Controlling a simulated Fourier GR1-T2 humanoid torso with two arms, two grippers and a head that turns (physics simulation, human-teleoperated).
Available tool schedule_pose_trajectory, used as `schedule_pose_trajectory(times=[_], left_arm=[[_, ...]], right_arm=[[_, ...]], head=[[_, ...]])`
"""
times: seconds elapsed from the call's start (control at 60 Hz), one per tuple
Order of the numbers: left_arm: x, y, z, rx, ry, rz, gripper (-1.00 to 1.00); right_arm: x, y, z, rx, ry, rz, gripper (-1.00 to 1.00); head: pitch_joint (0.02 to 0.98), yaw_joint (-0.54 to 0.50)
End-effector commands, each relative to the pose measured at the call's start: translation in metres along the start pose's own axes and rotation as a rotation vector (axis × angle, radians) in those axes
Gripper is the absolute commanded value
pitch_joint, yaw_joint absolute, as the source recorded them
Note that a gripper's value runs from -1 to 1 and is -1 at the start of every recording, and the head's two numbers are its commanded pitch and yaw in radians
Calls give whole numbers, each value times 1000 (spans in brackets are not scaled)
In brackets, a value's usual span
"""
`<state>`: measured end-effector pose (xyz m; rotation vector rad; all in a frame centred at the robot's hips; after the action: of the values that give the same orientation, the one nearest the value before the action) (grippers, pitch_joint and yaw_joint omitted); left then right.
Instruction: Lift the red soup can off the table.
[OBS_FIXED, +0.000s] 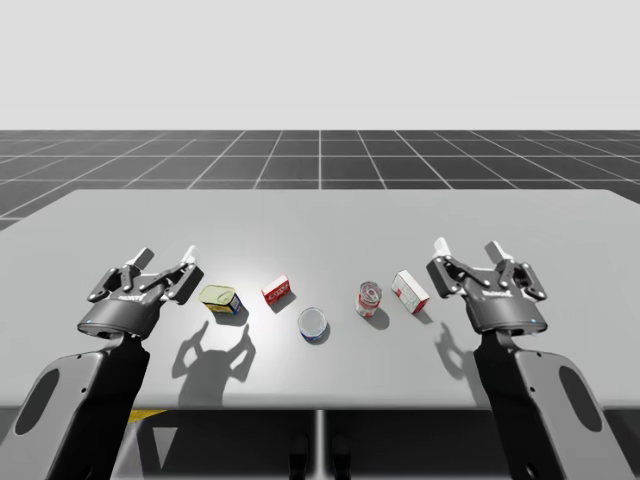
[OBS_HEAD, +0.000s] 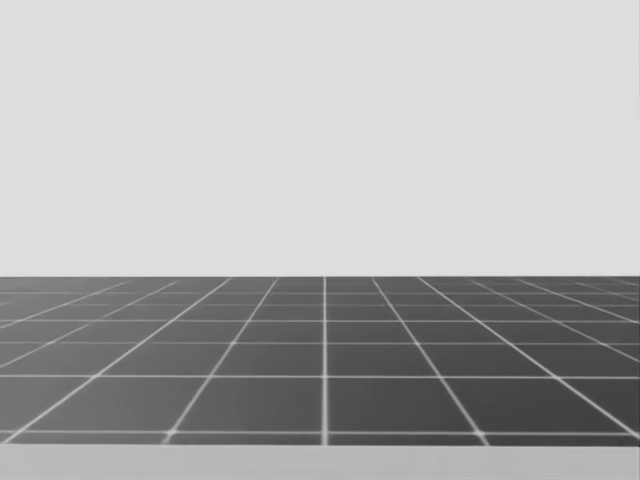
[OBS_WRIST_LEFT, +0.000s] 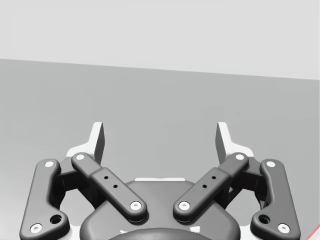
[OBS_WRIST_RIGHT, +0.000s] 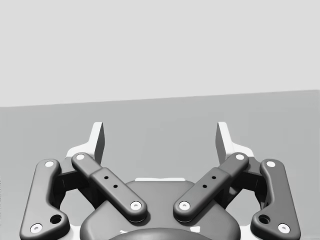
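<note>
Nothing is done yet. The red can (OBS_FIXED: 369, 298) stands upright on the table (OBS_FIXED: 320, 215), right of centre and just left of a white box (OBS_FIXED: 410, 291). My right gripper (OBS_FIXED: 465, 250) hangs spread and empty to the right of that box. My left gripper (OBS_FIXED: 165, 262), likewise spread and empty, is well off to the left. Reach, grasp and lift are all left to do.

a dark gridded floor (OBS_HEAD: 324, 360) runs back to a flat horizon under a blank light-grey backdrop (OBS_HEAD: 320, 130); a pale strip of tabletop (OBS_HEAD: 320, 463) lies nearest.
</note>
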<state>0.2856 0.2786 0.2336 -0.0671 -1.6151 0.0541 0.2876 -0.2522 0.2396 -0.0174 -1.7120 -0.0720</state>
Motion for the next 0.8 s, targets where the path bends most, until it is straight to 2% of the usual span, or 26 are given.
schedule_pose_trajectory(times=[0.017, 0.05, 0.133, 0.183, 0.35, 0.567, 0.8], left_arm=[[0, 0, 0, 2, -2, -7, -1000], [0, 0, 0, 2, -2, -7, -1000], [-1, 0, 0, 4, -2, -8, -1000], [-1, 0, 0, 5, -2, -8, -1000], [-1, 0, 0, 8, 5, -12, -1000], [0, 1, 0, 10, 11, -24, -1000], [0, -3, 2, -10, 10, -44, -1000]], right_arm=[[2, 1, 4, -1, 8, -41, -1000], [2, 1, 5, 9, 0, -34, -1000], [4, -2, 3, 55, 24, -51, -1000], [3, -1, 3, 40, 36, -41, -1000], [2, -2, 2, 37, 30, -20, -1000], [1, -3, 1, 32, 31, -8, -1000], [0, -4, 0, 27, 33, 2, -1000]], head=[[72, 9], [77, 9], [116, 8], [138, 7], [300, 2], [512, -20], [711, -109]])
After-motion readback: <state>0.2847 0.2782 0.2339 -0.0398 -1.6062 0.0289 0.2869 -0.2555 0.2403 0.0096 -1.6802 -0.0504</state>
